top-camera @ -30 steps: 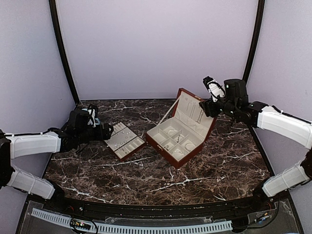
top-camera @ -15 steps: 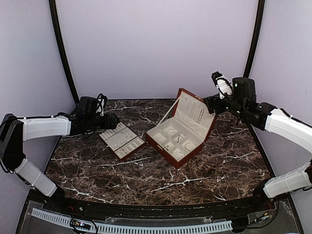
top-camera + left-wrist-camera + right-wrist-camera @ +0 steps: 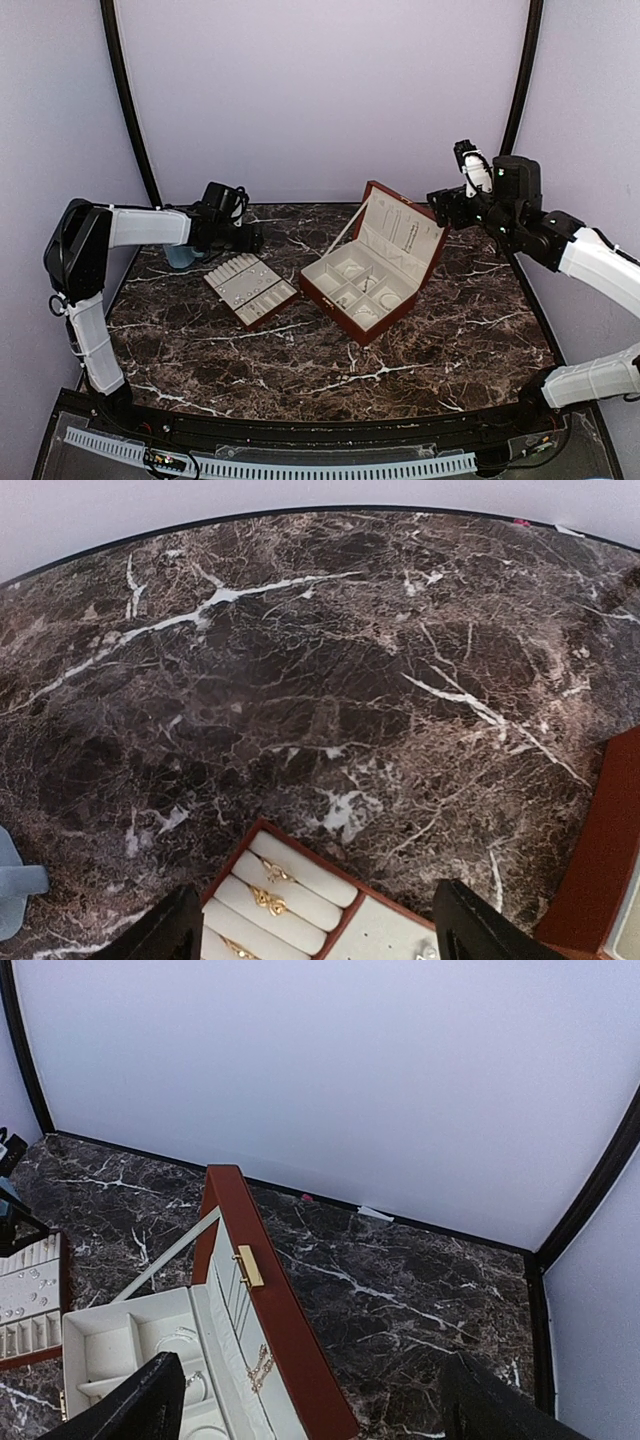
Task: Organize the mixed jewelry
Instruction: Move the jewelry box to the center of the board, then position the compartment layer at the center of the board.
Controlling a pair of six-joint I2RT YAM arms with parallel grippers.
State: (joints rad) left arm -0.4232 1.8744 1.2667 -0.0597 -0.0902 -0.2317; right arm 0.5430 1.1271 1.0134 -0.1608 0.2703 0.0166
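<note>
The mixed jewelry shows as gold rings (image 3: 270, 900) tucked in the cream rolls of the small tray (image 3: 250, 288), and as tiny pieces (image 3: 366, 286) in the compartments of the red-brown box (image 3: 345, 305). A thin chain (image 3: 257, 1365) hangs on the inside of the raised lid (image 3: 275, 1310). My left gripper (image 3: 252, 238) hovers open over the tray's far corner (image 3: 262, 832), nothing between its fingers (image 3: 160, 935). My right gripper (image 3: 438, 203) is open in the air just behind the top of the lid, holding nothing.
A blue cup (image 3: 180, 257) stands left of the tray, partly behind my left arm, and shows at the left edge (image 3: 15, 890) in the left wrist view. The lid has a gold clasp (image 3: 248, 1265). Pale walls and black posts close in the marble table (image 3: 300, 350).
My left arm has swung back and rightward, carrying its gripper from the tray's left side to its far corner. My right gripper has drawn back a little from the lid and opened wider.
</note>
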